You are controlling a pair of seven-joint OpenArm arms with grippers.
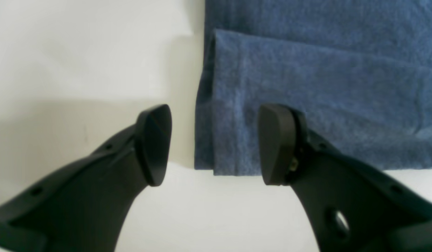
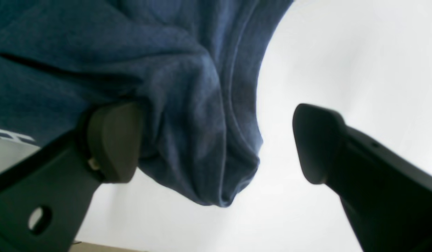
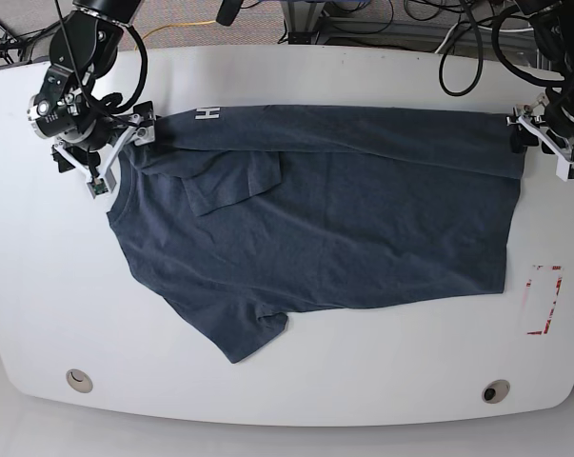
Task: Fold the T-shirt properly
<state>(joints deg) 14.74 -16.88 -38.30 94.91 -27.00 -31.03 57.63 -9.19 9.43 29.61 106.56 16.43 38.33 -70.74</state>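
A dark blue T-shirt (image 3: 344, 228) lies spread on the white table (image 3: 363, 381), its far long edge folded over and one sleeve pointing to the front. My left gripper (image 1: 214, 140) is open and straddles the folded hem corner of the shirt (image 1: 307, 87); in the base view it (image 3: 529, 133) is at the shirt's far right corner. My right gripper (image 2: 216, 143) is open, with a bunched fold of the shirt (image 2: 188, 87) between its fingers, lying against the left finger (image 2: 114, 140). In the base view it (image 3: 115, 157) is at the collar end.
A red-marked rectangle (image 3: 544, 300) lies on the table to the right of the shirt. Two round holes (image 3: 77, 381) (image 3: 496, 391) sit near the table's front edge. Cables (image 3: 363, 19) hang behind the far edge.
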